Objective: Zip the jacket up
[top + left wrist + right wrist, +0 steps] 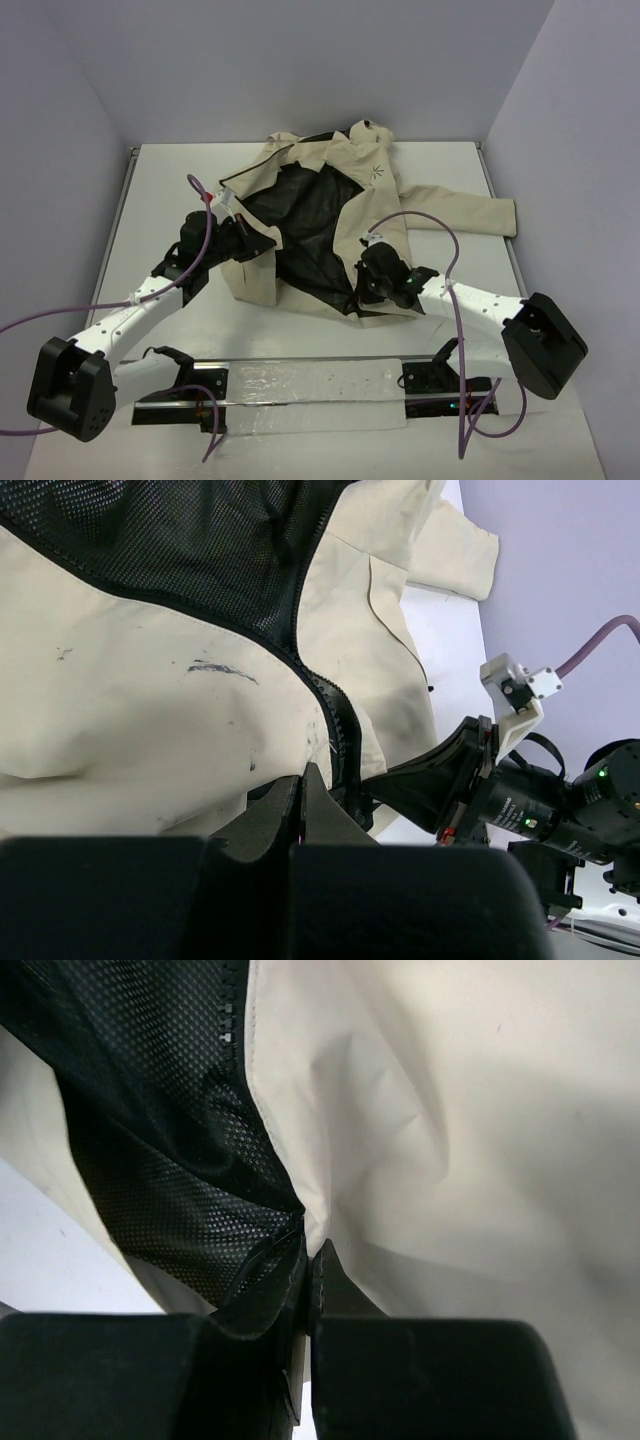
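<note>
Over the white counter (160, 200), seen from above, the beige fabric jacket (385, 210) lies spread open, its black mesh lining (300, 230) showing and its two fronts well apart. The left hand (250, 240) sits at the edge of one front, the right hand (368, 282) at the hem of the other. With that gap between them, I think the zipper halves could fail to line up, and a hard pull might drag the whole jacket across the counter.

From the left wrist, the left hand (305, 785) is pressed together on cream cloth just beside the dark zipper edge (338, 730). The hold looks shallow, so the thin cloth could slide out under tension.

From the right wrist, the right hand (310, 1255) pinches the seam where lining meets cream shell. I can't spot a slider there, so it may be holding cloth rather than the zipper end, and mesh could snag in the teeth.
</note>
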### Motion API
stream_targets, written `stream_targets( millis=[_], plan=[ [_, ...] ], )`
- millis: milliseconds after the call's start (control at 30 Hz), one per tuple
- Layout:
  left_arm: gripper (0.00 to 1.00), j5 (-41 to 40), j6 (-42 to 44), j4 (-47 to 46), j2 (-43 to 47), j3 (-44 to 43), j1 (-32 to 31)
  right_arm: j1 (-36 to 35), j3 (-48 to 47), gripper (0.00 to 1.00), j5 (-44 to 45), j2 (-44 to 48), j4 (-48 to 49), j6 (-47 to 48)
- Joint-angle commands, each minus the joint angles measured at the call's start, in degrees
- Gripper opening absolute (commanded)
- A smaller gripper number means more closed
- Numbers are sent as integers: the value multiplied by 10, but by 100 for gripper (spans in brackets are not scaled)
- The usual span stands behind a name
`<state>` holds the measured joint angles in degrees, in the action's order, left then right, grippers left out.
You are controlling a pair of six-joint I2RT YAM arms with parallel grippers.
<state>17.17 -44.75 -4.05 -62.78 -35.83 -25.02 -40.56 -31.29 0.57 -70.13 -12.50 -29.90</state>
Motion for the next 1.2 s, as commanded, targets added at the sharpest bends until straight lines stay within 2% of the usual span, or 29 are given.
stream_targets(
  millis=[0, 67, 267, 733, 867, 933, 1167],
  plan=[
    [0, 6, 6, -19, -3, -19, 3, 3, -14, 5, 7, 21, 29, -3],
    [0, 7, 5, -20, -3, -18, 3, 3, -17, 7, 7, 24, 25, -3],
    [0, 9, 4, -22, -4, -17, 2, 3, -18, 20, 7, 42, 18, -2],
    [0, 14, 5, -25, -11, -16, 3, 2, -19, 25, 8, 49, 14, -8],
    [0, 13, 5, -24, -6, -14, 2, 2, -18, 20, 11, 59, 12, -10],
    [0, 12, 6, -22, -5, -14, 3, 2, -17, 1, 13, 64, 6, -9],
    [0, 14, 2, -29, -8, -11, 3, 2, -28, 0, 17, 110, -20, -10]
  ],
)
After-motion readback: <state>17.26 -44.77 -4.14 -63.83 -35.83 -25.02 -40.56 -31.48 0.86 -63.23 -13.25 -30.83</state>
